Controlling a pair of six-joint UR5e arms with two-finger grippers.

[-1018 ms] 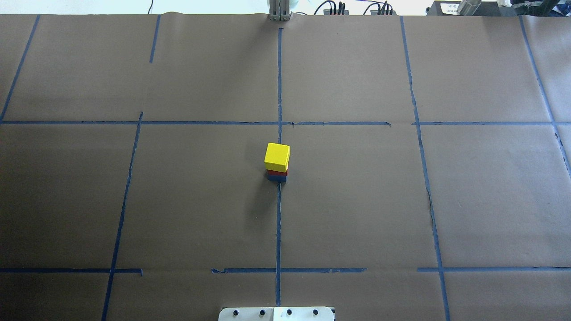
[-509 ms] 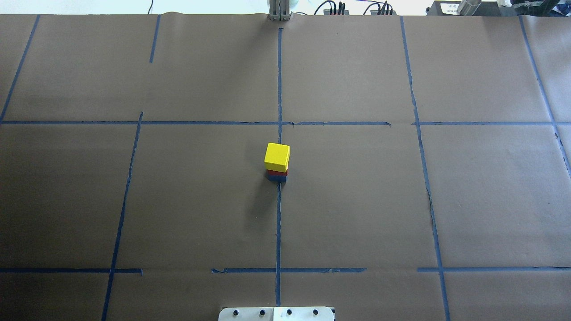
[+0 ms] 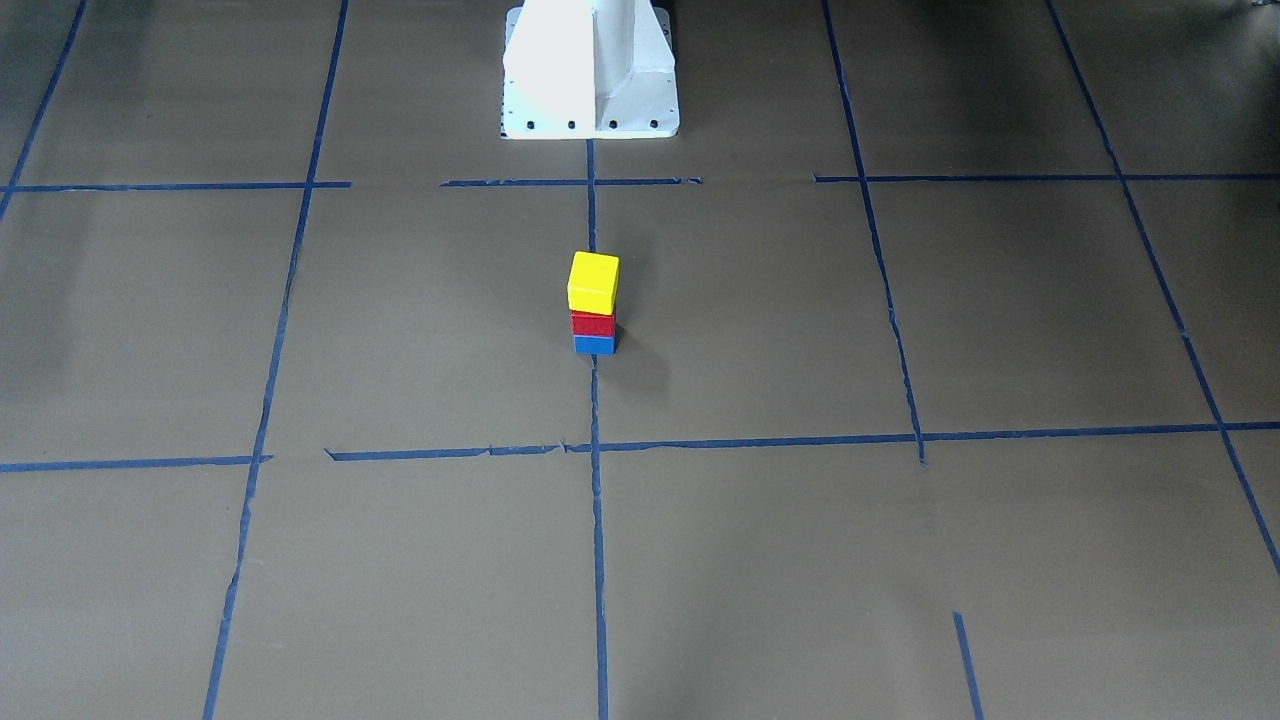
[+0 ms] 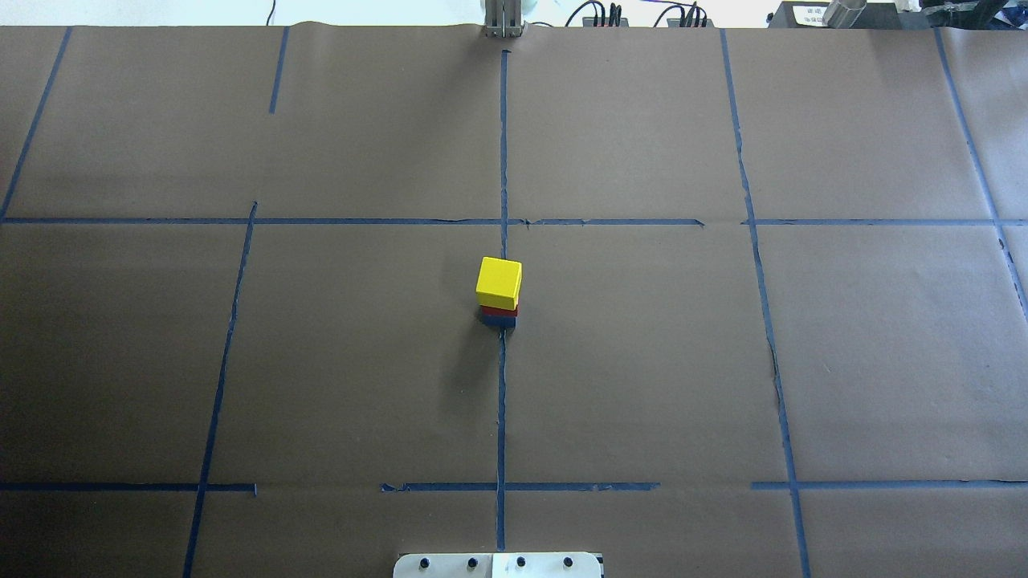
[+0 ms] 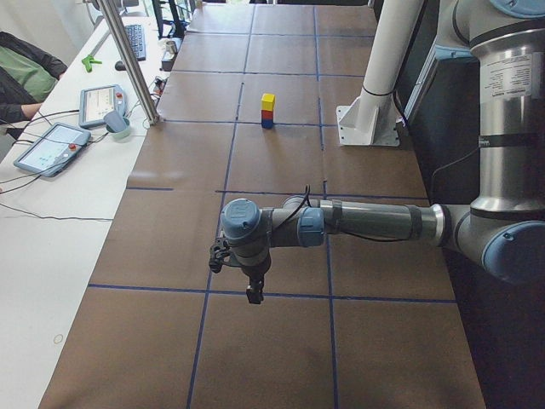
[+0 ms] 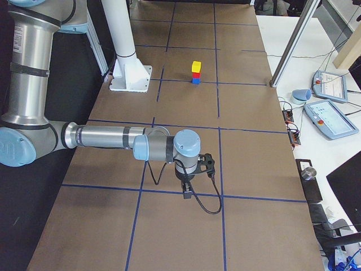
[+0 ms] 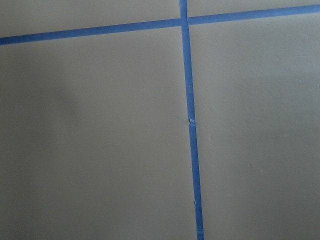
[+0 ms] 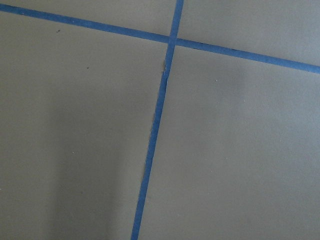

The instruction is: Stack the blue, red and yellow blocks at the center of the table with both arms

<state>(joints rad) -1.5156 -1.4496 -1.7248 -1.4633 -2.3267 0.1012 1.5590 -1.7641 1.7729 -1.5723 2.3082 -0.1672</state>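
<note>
A yellow block (image 4: 499,281) stands on a red block (image 4: 499,310), which stands on a blue block (image 4: 499,320), at the table's center on the middle tape line. The stack also shows in the front view, with yellow (image 3: 593,282) over red (image 3: 593,323) over blue (image 3: 594,344). My left gripper (image 5: 254,294) shows only in the exterior left view, far from the stack and pointing down over the table. My right gripper (image 6: 186,193) shows only in the exterior right view, equally far away. I cannot tell whether either is open or shut. Neither holds a block.
Brown paper with a grid of blue tape lines (image 4: 502,401) covers the table. The white robot base (image 3: 590,70) stands behind the stack. Tablets (image 5: 49,146) and cables lie on the side bench; a metal pole (image 5: 132,60) rises at the table's edge.
</note>
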